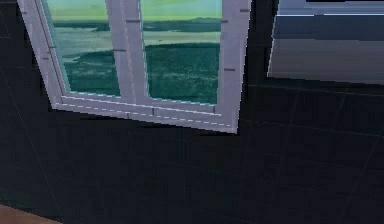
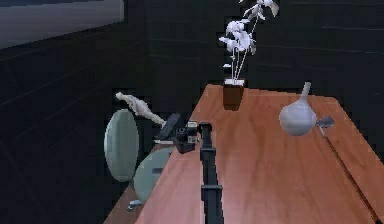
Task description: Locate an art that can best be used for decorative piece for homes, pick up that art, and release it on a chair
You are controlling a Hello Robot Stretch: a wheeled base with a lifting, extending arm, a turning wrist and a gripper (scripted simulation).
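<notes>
A pale beige, elongated sculpted piece [image 2: 138,104] hangs at the far end of my gripper [image 2: 165,123], clear of every surface, so the gripper holds it. It is just past the left edge of a long wooden table [image 2: 260,170]. The dark arm bar [image 2: 209,175] rises over the tabletop to the gripper. Below the held piece stand two pale green round discs [image 2: 120,145], one upright and one lower [image 2: 152,176], which look like the back and seat of a chair.
On the table stand a dark pot with white flowers [image 2: 236,60], a grey round flask-shaped vase [image 2: 299,114] and a small item [image 2: 326,123] beside it. In the forward view, a white-framed window [image 1: 140,55] sits in a dark wall, with a grey panel [image 1: 325,40] at top right.
</notes>
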